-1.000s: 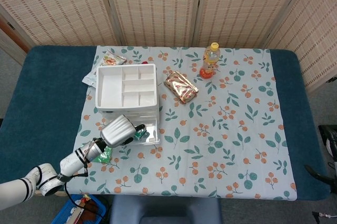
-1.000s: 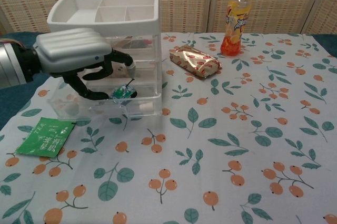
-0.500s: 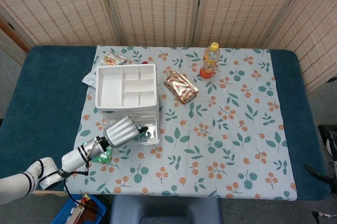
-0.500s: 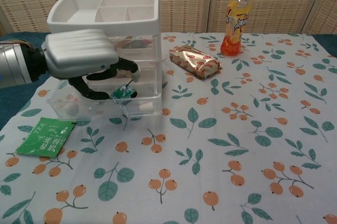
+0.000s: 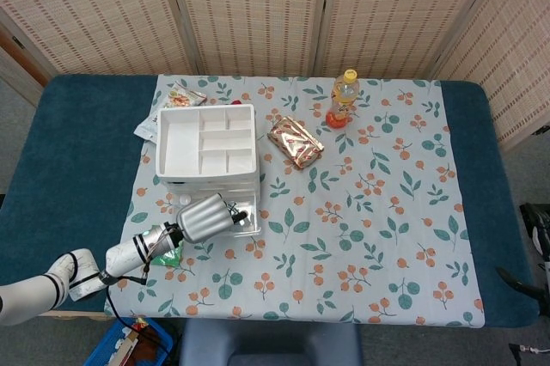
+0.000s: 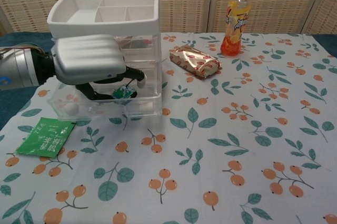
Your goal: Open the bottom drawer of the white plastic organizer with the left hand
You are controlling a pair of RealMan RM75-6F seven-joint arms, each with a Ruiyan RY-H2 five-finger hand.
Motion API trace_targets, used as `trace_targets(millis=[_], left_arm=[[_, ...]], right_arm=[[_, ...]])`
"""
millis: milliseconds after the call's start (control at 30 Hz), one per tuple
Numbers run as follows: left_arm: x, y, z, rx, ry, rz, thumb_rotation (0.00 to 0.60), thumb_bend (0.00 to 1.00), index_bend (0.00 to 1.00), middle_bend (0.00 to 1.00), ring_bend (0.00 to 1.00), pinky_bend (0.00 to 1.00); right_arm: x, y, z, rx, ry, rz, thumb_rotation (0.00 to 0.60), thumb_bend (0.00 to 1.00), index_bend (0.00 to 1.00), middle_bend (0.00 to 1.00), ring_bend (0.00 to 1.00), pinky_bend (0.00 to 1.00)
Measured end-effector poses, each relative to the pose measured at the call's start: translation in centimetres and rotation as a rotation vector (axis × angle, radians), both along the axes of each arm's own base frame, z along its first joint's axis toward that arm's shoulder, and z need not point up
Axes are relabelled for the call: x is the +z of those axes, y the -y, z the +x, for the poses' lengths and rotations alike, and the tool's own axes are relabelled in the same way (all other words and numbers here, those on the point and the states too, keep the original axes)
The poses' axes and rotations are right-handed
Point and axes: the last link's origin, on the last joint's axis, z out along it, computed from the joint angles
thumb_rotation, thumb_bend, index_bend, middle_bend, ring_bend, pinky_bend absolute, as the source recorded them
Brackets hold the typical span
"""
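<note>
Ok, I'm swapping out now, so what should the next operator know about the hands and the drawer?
Left robot hand: over the bottom drawer, fingers curled down into it; a firm hold cannot be confirmed.
Right robot hand: partly in view at the head view's right edge.
Organizer: on the cloth's left side; bottom drawer pulled out toward the front, a small green item inside.
Done: drawer is partly open.
Left: judge whether to pull further, then withdraw the hand.

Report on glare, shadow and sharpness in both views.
Head view: even light, sharp throughout, soft shadow under the left hand. Chest view: the grey hand looms large and crisp, shading the clear bottom drawer of the white plastic organizer; faint sheen on the gold foil packet; no blown glare.
</note>
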Motion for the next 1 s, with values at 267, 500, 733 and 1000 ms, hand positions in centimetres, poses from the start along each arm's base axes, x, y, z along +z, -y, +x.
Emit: trace_targets(millis=[267, 500, 733, 1000], left_arm=[[-0.3, -0.2, -0.1, -0.028, -0.040, 0.006, 0.600, 0.25, 0.31, 0.86, 0.95, 1.00], [-0.3, -0.7, -0.1, -0.035, -0.061, 0.025, 0.600, 0.25, 0.30, 0.86, 0.95, 1.00], [-0.1, -1.1, -0.5, -0.007, -0.091, 0.041, 0.600, 0.25, 0.30, 0.86, 0.95, 1.00], [0.0, -1.1, -0.2, 0.014, -0.094, 0.046, 0.600, 0.25, 0.29, 0.86, 0.95, 1.00]], right_arm=[[-0.1, 0.2, 0.0, -0.002, 0.000, 0.002, 0.600, 0.11, 0.00, 0.12, 0.08, 0.13], [-0.1, 0.2, 0.0, -0.004, -0.001, 0.002, 0.600, 0.11, 0.00, 0.12, 0.08, 0.13], [-0.1, 0.2, 0.0, -0.004, 0.000, 0.004, 0.600, 0.11, 0.00, 0.12, 0.08, 0.13], [-0.1, 0.2, -0.1, -0.005, 0.002, 0.003, 0.600, 0.11, 0.00, 0.12, 0.08, 0.13]])
